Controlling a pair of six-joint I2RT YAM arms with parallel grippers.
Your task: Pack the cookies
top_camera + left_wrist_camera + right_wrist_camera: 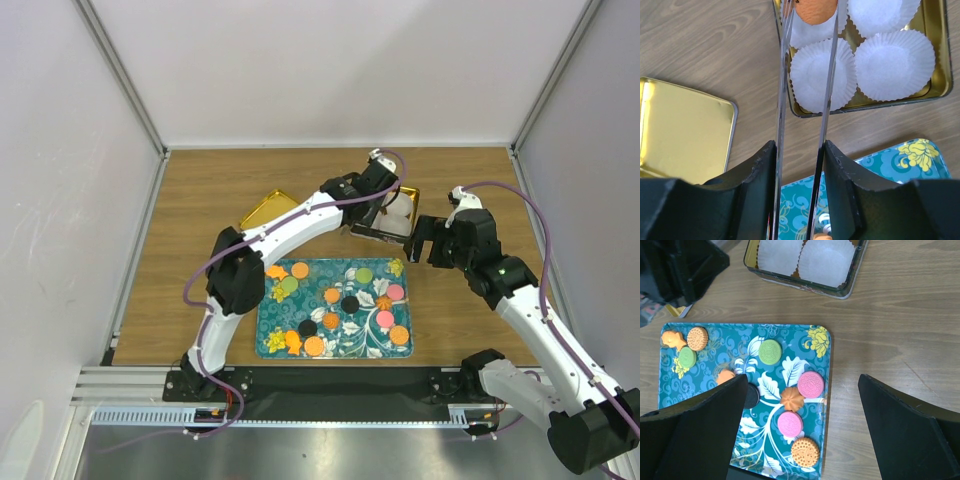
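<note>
Nearest me, the teal tray (795, 340) carries the loose cookies (811, 384) in orange, green, pink and black. At its 2 o'clock my right gripper (802, 380) hangs with jaws spread wide, holding nothing. Farther out, at the tray's 1 o'clock, my left gripper (809, 20) pinches one orange cookie (815, 10) between its long thin metal blades, above the white paper cups (822, 75) in the gold tin (946, 50). A flat gold lid (685, 130) lies at the tray's 11 o'clock on the wooden table (705, 45).
</note>
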